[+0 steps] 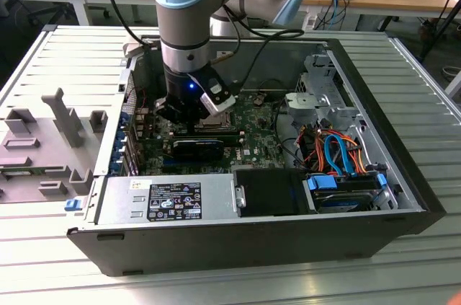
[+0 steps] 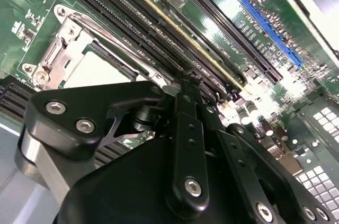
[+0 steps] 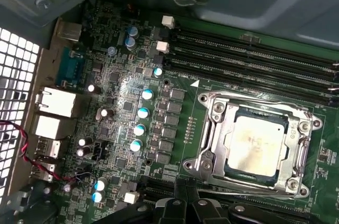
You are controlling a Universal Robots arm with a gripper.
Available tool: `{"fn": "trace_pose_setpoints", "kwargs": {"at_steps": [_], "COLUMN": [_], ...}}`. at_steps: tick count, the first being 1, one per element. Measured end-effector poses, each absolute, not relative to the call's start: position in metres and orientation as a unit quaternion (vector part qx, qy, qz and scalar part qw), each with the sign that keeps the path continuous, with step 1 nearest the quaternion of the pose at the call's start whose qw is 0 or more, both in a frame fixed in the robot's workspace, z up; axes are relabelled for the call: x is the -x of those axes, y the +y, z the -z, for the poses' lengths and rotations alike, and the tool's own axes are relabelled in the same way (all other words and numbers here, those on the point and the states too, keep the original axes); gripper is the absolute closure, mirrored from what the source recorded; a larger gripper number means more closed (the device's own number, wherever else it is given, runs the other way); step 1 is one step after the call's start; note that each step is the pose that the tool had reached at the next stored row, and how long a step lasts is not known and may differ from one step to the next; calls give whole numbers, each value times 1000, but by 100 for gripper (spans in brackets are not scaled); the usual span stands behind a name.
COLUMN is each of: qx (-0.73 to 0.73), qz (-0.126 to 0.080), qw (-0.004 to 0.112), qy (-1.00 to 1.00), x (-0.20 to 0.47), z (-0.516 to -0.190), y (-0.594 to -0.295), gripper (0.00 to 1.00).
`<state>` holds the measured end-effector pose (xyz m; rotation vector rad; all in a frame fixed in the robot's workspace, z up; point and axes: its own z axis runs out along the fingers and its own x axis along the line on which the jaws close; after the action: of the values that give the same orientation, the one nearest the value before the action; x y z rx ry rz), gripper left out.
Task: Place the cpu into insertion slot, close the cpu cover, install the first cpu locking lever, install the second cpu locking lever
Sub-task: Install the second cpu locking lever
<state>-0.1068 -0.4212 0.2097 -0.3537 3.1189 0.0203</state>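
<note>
The gripper (image 1: 184,122) hangs low inside the open computer case (image 1: 403,197), at the exterior view's left part of the green motherboard (image 3: 122,102); it is pressed together. Just beside it, the cpu (image 3: 257,139) sits in the insertion slot (image 3: 229,147), and the cpu cover (image 3: 254,102) seems to lie flat around it. I judge the lever steps are in hand, though I cannot tell if any lever is latched. Such a move calls for careful aim at a thin part.
</note>
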Motion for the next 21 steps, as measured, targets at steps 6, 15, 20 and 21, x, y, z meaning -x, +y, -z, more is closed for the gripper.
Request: {"fn": "trace_pose_setpoints", "kwargs": {"at_steps": [6, 15, 20, 21], "qx": [113, 113, 113, 113], "qz": [-8, -9, -9, -10], "qw": [1, 2, 2, 3], "qy": [994, 994, 994, 994], "x": [107, 107, 107, 107], "z": [-208, -203, -202, -204], "y": [-414, -407, -407, -407], "gripper": [89, 89, 89, 89]}}
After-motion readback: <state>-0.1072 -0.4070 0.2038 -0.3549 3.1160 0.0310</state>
